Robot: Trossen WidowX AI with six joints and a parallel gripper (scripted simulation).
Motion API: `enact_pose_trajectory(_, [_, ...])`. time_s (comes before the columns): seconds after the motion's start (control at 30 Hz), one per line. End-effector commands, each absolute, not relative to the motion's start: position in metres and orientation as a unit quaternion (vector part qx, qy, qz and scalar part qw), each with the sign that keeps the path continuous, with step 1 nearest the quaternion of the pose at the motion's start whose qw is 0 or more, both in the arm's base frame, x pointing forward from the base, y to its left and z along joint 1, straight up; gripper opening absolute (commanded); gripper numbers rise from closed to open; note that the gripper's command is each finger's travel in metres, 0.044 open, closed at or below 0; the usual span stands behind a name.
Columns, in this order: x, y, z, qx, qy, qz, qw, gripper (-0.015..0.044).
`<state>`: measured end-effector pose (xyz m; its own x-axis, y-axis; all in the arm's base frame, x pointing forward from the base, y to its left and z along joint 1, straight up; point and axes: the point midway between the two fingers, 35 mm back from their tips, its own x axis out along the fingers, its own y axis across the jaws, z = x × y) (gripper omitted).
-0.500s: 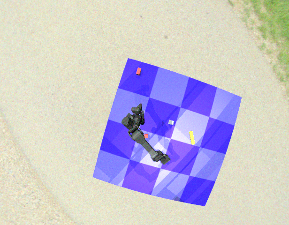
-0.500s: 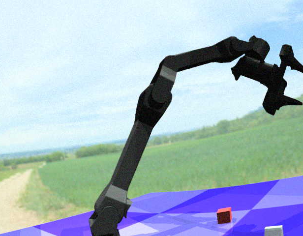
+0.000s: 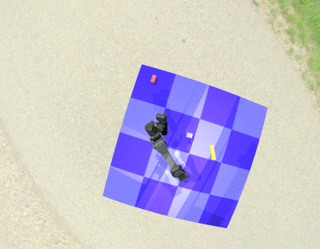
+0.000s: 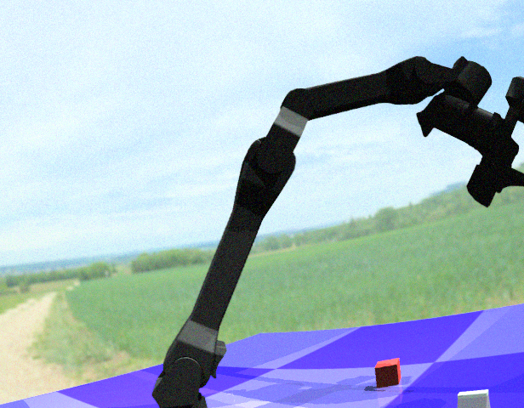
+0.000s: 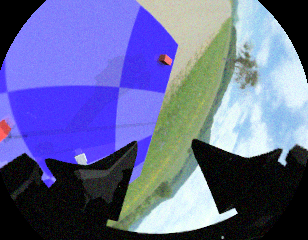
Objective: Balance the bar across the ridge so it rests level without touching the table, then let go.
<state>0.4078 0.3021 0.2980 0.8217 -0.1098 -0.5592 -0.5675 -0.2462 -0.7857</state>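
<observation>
Right now my tool hangs high above the worktop, its fingers fairly wide apart and holding nothing; in the wrist view only ground, grass and sky show between them. From above, the yellow bar lies flat on the checkered worktop at about two o'clock from my arm's base, well apart from my tool. The small white ridge sits near the bar, toward ten o'clock from it, the two not touching. A red block rests far off at twelve o'clock, near the worktop's corner.
</observation>
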Motion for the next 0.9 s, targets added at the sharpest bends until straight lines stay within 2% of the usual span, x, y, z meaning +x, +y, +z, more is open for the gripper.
enact_pose_trajectory(0.0, [0.418, 0.28, 0.293, -0.754, 0.244, 0.202, 0.576, 0.0315])
enact_pose_trajectory(0.87, [0.461, 0.114, 0.234, -0.664, 0.415, 0.208, 0.586, 0.0315])
